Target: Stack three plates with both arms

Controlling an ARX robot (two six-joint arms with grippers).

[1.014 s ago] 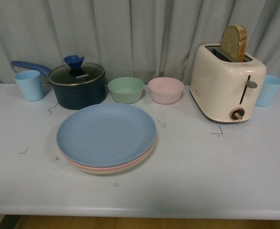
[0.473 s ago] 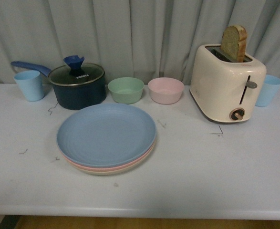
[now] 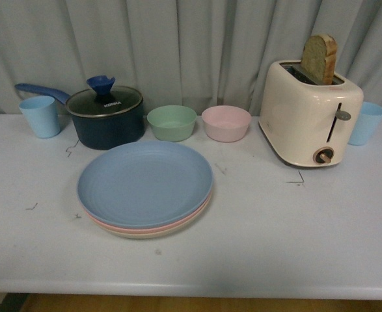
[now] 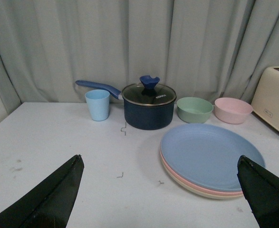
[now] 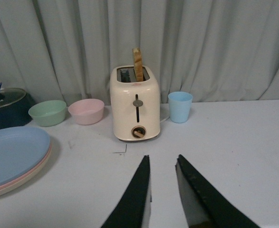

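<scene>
The three plates lie in one stack on the white table. The blue plate is on top, the pink plate under it and the beige plate at the bottom. In the left wrist view the blue plate tops the same stack, and my left gripper is open, its black fingers wide apart over the table short of the stack. In the right wrist view my right gripper is slightly open and empty above bare table, with the plate stack off to one side. Neither arm shows in the front view.
Along the back stand a light blue cup, a dark blue lidded pot, a green bowl, a pink bowl, a cream toaster holding a slice of bread, and another blue cup. Grey curtains hang behind.
</scene>
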